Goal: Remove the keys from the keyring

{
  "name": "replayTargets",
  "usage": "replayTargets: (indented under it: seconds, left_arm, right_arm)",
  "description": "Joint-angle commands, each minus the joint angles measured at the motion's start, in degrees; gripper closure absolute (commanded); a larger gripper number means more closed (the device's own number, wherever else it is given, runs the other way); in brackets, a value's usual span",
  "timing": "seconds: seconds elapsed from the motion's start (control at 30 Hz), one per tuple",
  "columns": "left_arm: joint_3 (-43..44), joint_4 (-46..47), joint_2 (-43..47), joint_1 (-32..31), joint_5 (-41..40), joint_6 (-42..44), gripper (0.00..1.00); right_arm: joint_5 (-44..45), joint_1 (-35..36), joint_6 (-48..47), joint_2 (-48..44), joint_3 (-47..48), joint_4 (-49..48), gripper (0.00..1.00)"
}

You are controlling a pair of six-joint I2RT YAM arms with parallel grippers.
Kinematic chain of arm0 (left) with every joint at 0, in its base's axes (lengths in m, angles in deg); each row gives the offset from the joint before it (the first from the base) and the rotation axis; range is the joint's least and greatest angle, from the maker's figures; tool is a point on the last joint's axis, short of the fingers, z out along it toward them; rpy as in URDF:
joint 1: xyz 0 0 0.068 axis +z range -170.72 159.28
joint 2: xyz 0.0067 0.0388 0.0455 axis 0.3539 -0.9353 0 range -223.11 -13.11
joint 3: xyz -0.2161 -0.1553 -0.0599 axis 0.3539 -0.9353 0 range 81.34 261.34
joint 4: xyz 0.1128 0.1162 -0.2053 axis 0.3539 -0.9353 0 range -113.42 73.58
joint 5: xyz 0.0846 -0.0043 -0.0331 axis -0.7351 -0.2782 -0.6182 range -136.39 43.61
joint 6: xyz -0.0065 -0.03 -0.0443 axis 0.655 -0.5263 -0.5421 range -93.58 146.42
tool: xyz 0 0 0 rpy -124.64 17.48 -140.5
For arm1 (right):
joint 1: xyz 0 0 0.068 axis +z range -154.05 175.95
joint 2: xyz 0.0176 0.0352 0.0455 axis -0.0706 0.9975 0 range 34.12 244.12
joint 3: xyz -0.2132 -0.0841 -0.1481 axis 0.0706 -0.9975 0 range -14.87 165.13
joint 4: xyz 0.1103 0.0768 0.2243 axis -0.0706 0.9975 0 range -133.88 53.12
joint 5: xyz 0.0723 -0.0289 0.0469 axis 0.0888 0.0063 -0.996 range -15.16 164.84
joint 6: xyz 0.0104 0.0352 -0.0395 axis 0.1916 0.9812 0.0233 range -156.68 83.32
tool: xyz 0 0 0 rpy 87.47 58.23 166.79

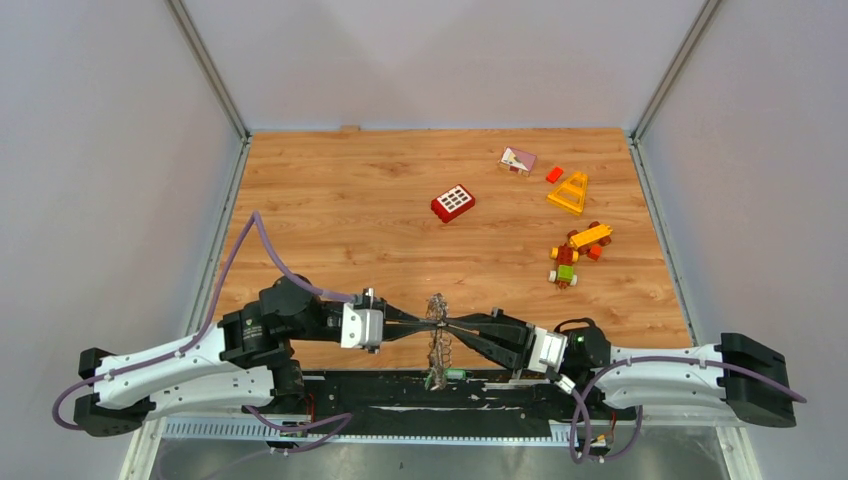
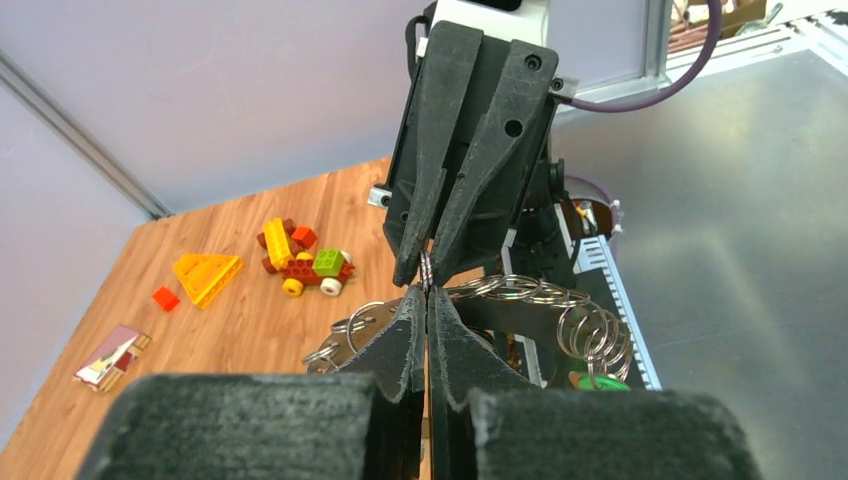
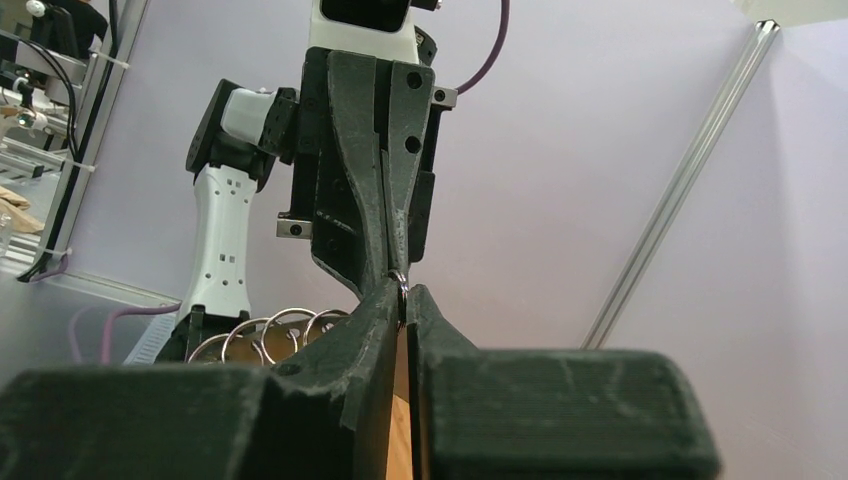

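**Keyring between the two grippers, lower centre of the overhead view**

The large grey metal keyring (image 1: 438,335) is held aloft at the near edge of the wooden table (image 1: 350,220), with many small silver metal rings (image 1: 437,368) dangling beneath. The left gripper (image 2: 427,300) is clenched on the ring wire. The right gripper (image 3: 401,300) meets it tip to tip, slightly open around the same wire. The right gripper is probably handing the ring over to the left.

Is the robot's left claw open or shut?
Shut. On the left claw, the two black fingers meet at their tips, pinching the grey metal keyring.
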Motion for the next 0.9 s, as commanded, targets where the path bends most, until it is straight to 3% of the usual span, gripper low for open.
replayTargets:
  seconds: [0.0, 0.2, 0.33, 0.43, 0.6, 0.87]
  left_arm:
    - [3.20, -3.01, -0.12, -0.11, -2.14, 2.98, 1.00]
    - [3.99, -6.46, 0.91, -0.11, -5.06, 4.65, 1.00]
    - [4.95, -8.83, 1.00, -0.11, -6.31, 5.39, 1.00]
    - [7.28, -13.30, -0.04, -0.11, -6.66, 7.28, 1.00]
    - [13.16, -23.09, -3.00, -0.11, -7.62, 10.72, 1.00]
    - [20.71, -34.97, -8.04, -0.11, -10.57, 14.07, 1.00]
  right_arm:
    - [-0.05, 0.13, -0.87, -3.61, 2.16, 2.11, 0.87]
    - [-1.32, 0.16, -1.79, -12.41, 3.27, 16.64, 0.73]
    - [-2.42, 0.13, -1.46, -18.04, 5.20, 28.11, 0.71]
    - [-2.48, 0.09, -0.53, -20.85, 10.67, 42.49, 0.71]
    - [-0.58, 0.11, 4.03, -19.25, 22.71, 66.16, 0.71]
    - [2.33, 0.13, 8.22, -10.76, 33.21, 80.89, 0.75]
